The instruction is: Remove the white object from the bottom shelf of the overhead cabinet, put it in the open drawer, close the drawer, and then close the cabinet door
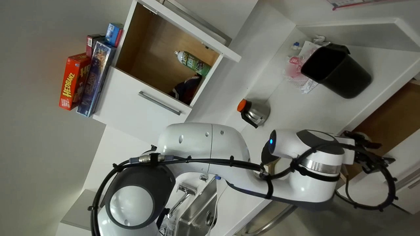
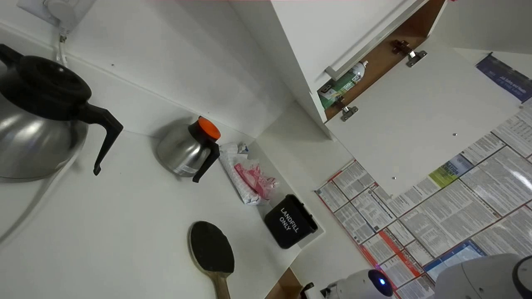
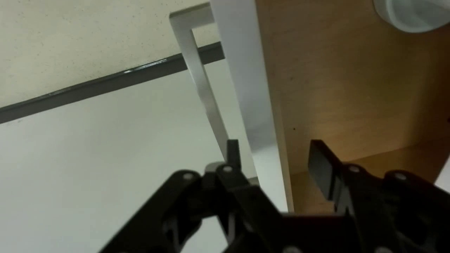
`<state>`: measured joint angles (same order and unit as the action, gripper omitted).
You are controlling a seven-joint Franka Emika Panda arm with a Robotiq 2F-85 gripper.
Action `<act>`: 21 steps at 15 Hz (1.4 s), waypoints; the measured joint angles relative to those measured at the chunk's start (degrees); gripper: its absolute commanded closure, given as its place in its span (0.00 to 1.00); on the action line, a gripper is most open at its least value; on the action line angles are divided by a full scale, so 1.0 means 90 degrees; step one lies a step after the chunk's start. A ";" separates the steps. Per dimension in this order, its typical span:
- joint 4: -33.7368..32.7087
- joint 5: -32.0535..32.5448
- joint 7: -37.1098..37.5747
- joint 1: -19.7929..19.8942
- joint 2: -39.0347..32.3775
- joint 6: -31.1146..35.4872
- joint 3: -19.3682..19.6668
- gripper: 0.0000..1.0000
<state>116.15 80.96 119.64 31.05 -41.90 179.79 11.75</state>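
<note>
While the overhead cabinet (image 1: 154, 42) stands open in both exterior views, its cabinet door (image 2: 419, 104) swung out, I have my claw (image 3: 276, 156) at the pulled-out drawer (image 3: 351, 91). The white cup (image 3: 411, 15) lies inside that drawer. My wrist view catches it in the top right corner, cut by the frame edge, well apart from the claw, on the same side as the finger (image 3: 321, 168) over the wooden interior.

Writing, biggest carrier first. Wall posters (image 2: 436, 216): print too small for me. Black bin (image 2: 291, 222): LANDFILL ONLY, white capitals. Long blue box (image 1: 95, 78): lettering I can't make out. Red box (image 1: 73, 85) next to it: HEDBANZ in yellow. Green-and-white spray can (image 1: 193, 63), inside the cabinet: big letters, too blurred for me to trust.

Claw: fingers partway spread. In my wrist view the white drawer front (image 3: 255, 105) runs through the gap between them, space showing on both sides of it: one finger over the interior, the other outside, overlapping the silver bar handle (image 3: 202, 80). Whether that outer finger touches the handle, I can't tell from here.
</note>
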 measured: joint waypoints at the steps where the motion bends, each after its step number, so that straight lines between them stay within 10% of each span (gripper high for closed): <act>1: 0.0009 -0.0107 -0.0170 -0.0005 0.0127 -0.0134 -0.0058 0.06; 4: 0.0113 -0.0125 -0.0533 -0.0050 0.0581 -0.0325 -0.0155 0.00; 5: 0.0221 -0.0126 -0.0668 -0.0064 0.0745 -0.0407 -0.0194 0.26; 7: 0.0527 -0.0123 -0.0802 -0.0144 0.1060 -0.0686 -0.0225 0.26; 12: 0.1241 0.0370 -0.0855 -0.0143 0.1482 -0.0703 -0.0023 0.67; 16: 0.1228 0.1806 -0.0214 0.0231 0.1465 0.0326 0.0462 0.97; 21: 0.0590 0.2152 -0.0587 0.1349 0.1031 0.1800 0.0282 1.00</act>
<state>121.46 100.33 114.36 43.19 -32.62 195.98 14.30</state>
